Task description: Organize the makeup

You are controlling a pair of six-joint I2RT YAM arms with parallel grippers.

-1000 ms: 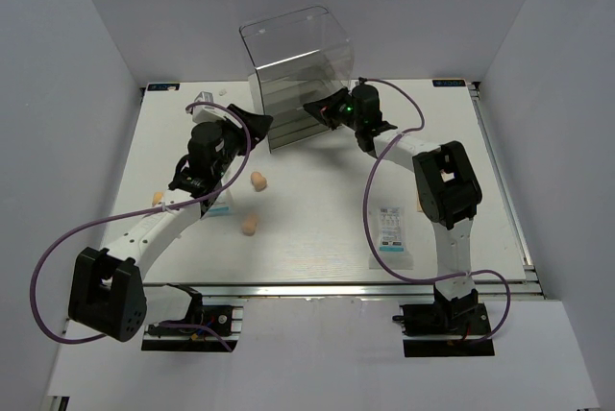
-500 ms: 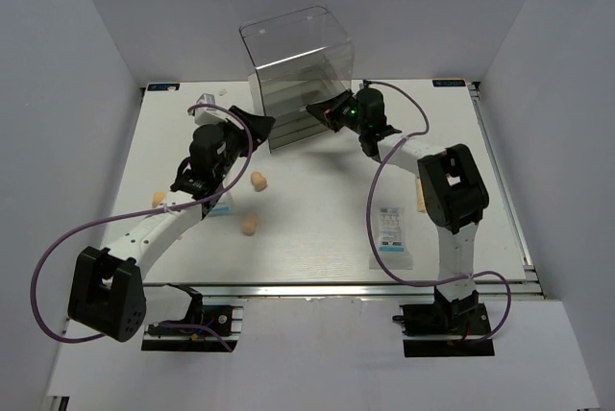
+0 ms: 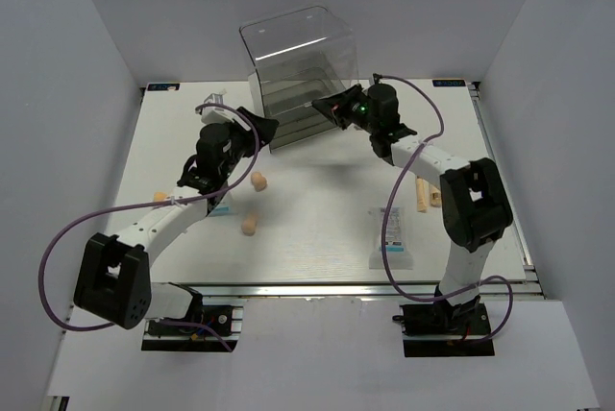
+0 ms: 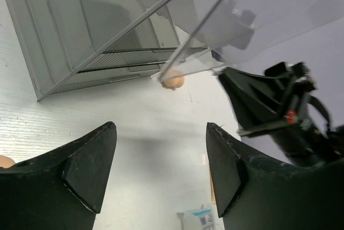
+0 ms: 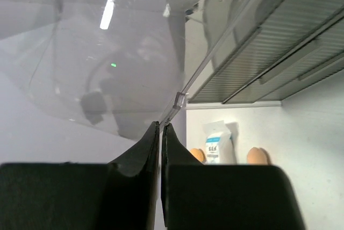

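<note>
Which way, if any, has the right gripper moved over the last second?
Yes. The right gripper, shut on the edge of the clear box, has shifted slightly right, away from the sponge nearest the box, which has stayed put.

Drawer box (image 3: 298, 56): clear smoke-tinted plastic, glossy, light reflections on walls.
Desk (image 3: 317, 219): white, matt, fine linear grain.
Sponges (image 3: 249, 226): peach, matt, foam-like.
Sachet (image 3: 394, 236): white-and-clear film, slight sheen.
Left end effector (image 4: 159, 133), right end effector (image 5: 161, 128): black plastic, matt, slightly rough.
</note>
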